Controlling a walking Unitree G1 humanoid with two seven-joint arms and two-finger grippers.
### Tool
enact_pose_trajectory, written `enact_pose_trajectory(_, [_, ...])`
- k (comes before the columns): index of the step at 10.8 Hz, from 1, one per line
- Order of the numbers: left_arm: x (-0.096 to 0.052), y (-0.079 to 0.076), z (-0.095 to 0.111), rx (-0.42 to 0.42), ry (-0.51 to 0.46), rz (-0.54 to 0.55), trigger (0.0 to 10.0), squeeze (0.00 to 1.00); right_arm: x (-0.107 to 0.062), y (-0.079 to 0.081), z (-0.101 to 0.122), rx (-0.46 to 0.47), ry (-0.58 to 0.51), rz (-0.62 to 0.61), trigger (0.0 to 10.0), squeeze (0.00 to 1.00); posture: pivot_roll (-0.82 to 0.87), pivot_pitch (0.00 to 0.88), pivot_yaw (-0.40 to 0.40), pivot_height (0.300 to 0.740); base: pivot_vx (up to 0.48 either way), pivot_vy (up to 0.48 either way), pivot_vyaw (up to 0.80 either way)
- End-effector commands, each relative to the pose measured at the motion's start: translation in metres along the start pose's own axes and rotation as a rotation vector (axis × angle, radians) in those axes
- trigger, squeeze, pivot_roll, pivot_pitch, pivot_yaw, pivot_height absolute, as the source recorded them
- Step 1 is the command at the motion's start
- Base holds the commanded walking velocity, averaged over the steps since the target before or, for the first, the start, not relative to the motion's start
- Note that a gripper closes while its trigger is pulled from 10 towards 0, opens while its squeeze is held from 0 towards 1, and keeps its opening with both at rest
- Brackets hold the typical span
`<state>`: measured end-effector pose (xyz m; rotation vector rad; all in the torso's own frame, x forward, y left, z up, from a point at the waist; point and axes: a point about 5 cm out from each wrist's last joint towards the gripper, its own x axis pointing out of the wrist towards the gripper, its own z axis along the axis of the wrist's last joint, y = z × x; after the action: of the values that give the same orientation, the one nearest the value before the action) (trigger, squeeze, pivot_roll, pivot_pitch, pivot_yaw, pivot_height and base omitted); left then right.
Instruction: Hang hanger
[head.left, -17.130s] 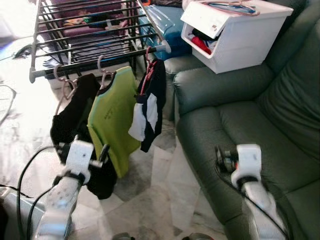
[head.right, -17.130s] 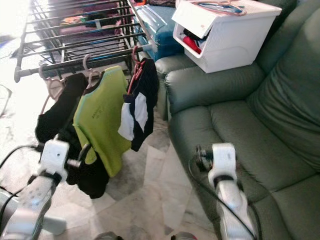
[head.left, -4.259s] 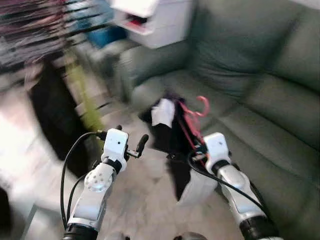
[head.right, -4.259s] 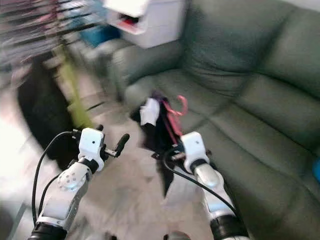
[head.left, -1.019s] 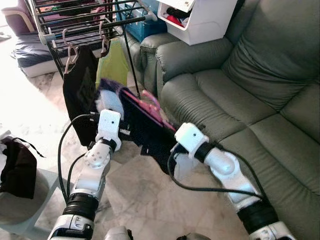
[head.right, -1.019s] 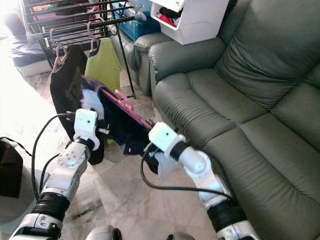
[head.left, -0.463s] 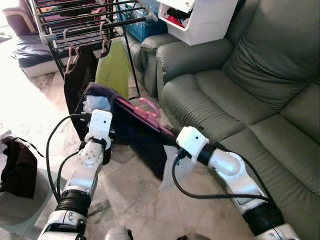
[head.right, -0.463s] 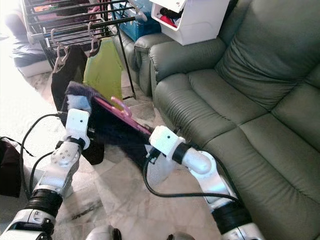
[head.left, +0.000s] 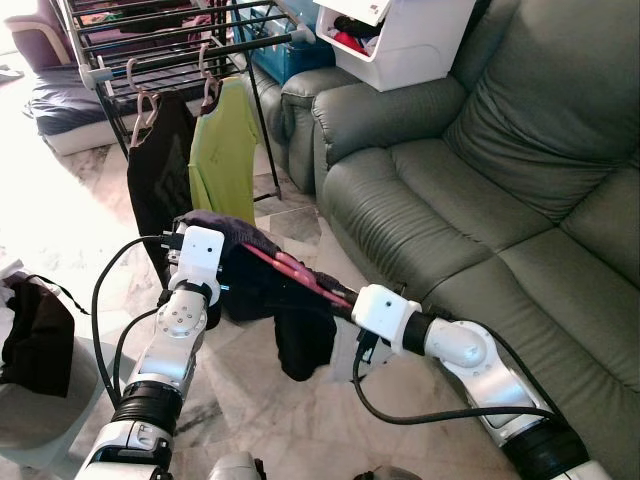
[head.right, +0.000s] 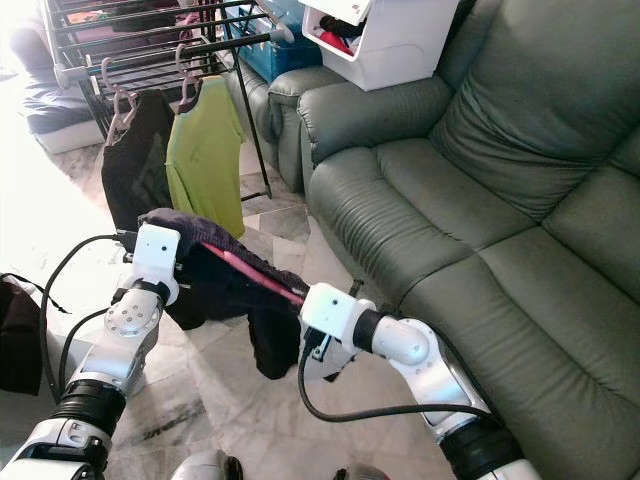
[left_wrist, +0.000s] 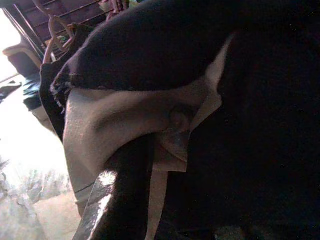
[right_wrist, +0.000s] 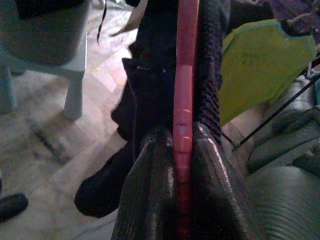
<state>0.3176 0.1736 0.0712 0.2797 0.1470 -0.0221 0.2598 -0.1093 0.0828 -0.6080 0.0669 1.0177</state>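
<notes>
Two garments hang on drying rack: black top, lime-green T-shirt. Left gripper buried under one dark navy garment; cannot tell whether its fingers are parted or closed. One pink hanger, garment draped over it, spans between two grippers above marble floor. Right gripper clamps hanger bar tightly between both fingers. One green leather sofa at right, one white storage box on its armrest.
</notes>
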Motion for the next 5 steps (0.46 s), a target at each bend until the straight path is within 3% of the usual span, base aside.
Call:
enact_pose_trajectory(1, [0.004,0.031,0.009,0.012,-0.023,0.144,0.0,0.00,-0.015,0.005,-0.024,0.024,0.135,0.057,10.0,0.00,-0.05,0.000,0.006,0.740,0.000,0.000,0.00])
enact_pose_trajectory(3, [0.004,0.036,0.005,0.014,-0.005,0.158,0.0,0.00,-0.037,0.016,-0.030,0.010,0.183,0.181,10.0,0.00,-0.05,0.000,0.008,0.740,0.000,0.000,0.00])
enact_pose_trajectory(4, [0.004,0.035,0.006,0.009,-0.008,0.159,0.0,0.00,-0.042,0.013,-0.037,-0.026,0.227,0.157,10.0,0.00,-0.06,0.000,0.008,0.740,0.000,0.000,0.00])
enact_pose_trajectory(5, [0.005,0.033,0.006,0.004,-0.006,0.153,0.0,0.00,-0.044,0.014,-0.041,0.000,0.242,0.144,10.0,0.00,-0.06,0.000,0.008,0.740,0.000,0.000,0.00])
